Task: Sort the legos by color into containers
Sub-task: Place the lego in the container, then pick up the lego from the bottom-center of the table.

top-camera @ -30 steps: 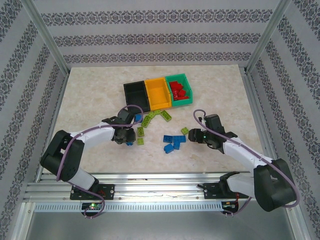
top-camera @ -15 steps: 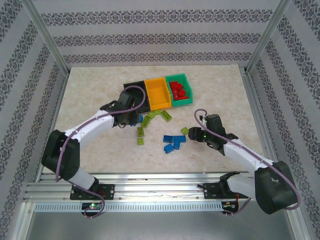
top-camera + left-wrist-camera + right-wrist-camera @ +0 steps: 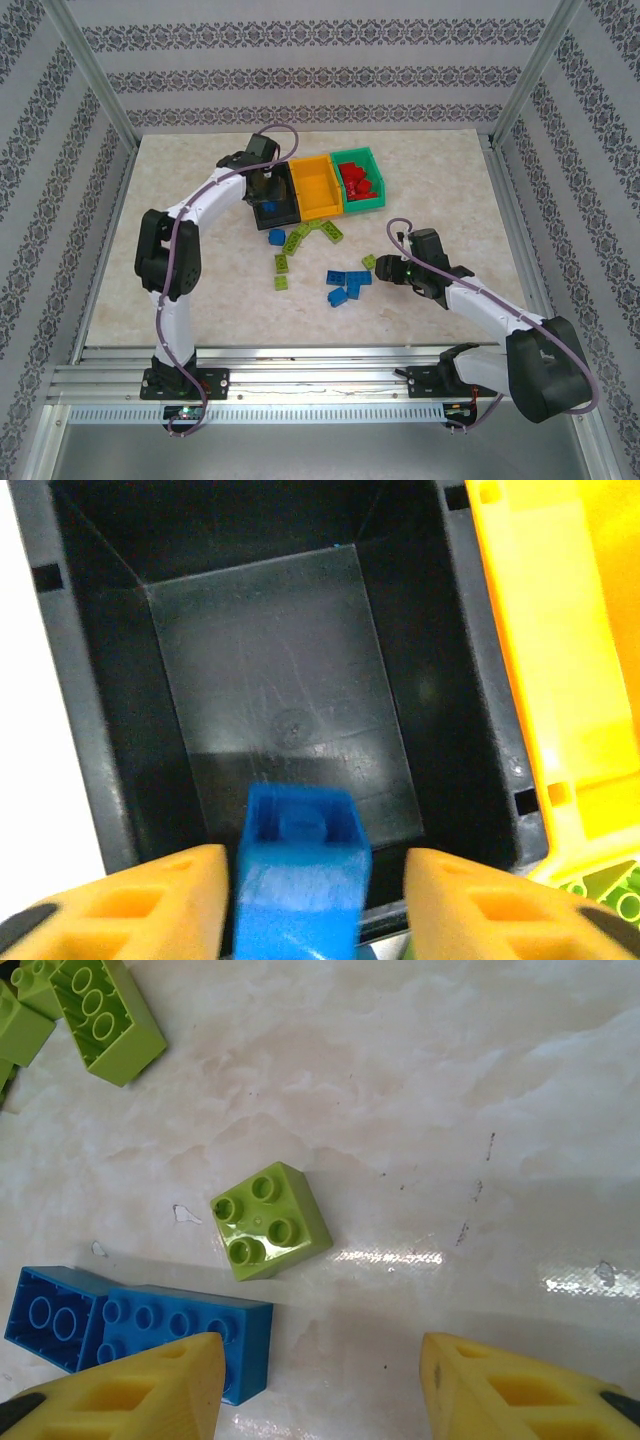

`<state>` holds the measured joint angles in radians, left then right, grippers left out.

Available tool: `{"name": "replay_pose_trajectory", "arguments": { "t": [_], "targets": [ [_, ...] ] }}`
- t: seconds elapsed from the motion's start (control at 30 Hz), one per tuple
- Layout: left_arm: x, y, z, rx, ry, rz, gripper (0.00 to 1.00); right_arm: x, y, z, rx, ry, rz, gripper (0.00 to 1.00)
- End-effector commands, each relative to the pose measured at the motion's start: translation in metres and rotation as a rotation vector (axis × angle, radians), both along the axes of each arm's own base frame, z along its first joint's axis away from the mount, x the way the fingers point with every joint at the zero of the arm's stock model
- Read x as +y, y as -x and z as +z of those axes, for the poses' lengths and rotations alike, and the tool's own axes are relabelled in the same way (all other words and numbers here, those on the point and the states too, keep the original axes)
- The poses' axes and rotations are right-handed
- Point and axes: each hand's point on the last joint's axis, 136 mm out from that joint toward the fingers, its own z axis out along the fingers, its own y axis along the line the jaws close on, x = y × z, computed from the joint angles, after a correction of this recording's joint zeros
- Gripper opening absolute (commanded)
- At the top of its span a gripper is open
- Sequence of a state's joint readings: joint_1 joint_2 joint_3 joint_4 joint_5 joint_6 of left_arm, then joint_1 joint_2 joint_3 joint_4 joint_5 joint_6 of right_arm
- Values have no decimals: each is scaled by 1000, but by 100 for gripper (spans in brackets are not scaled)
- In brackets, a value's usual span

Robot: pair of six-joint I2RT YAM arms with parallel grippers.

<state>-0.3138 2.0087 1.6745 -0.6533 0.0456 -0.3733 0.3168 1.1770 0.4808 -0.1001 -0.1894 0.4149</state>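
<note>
My left gripper (image 3: 268, 192) hangs over the black bin (image 3: 256, 176), open. A blue brick (image 3: 300, 870) sits between its fingers, against the left finger, with a gap to the right finger. The black bin's floor (image 3: 270, 660) lies bare below. My right gripper (image 3: 386, 270) is open low over the table, just short of a lime 2x2 brick (image 3: 270, 1220) and beside a long blue brick (image 3: 185, 1330). The orange-yellow bin (image 3: 316, 190) holds nothing visible. Red bricks (image 3: 358, 182) fill the teal bin (image 3: 352, 156).
Loose lime bricks (image 3: 300, 236) lie in front of the bins, with two more (image 3: 283, 263) nearer. One blue brick (image 3: 276, 237) sits by them, and a blue cluster (image 3: 346, 285) lies mid-table. The bins stand in a row, touching.
My left arm has swung from the table by the lime bricks up and back over the black bin, carrying the blue brick. The right arm has stayed put.
</note>
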Motion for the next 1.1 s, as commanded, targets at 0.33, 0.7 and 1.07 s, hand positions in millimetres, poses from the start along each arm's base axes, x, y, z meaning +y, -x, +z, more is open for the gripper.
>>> {"name": "replay_pose_trajectory", "arguments": {
  "t": [0.33,0.7,1.07],
  "targets": [
    [-15,94,21,-15,196,-21,60,31,17,-3,61,-17,121,55],
    [0,162,-24,-24,286,69,59,62,36,-6,105,8,191,55],
    [-6,185,-37,-67,387,81,59,72,48,-1,103,38,205,55]
  ]
}}
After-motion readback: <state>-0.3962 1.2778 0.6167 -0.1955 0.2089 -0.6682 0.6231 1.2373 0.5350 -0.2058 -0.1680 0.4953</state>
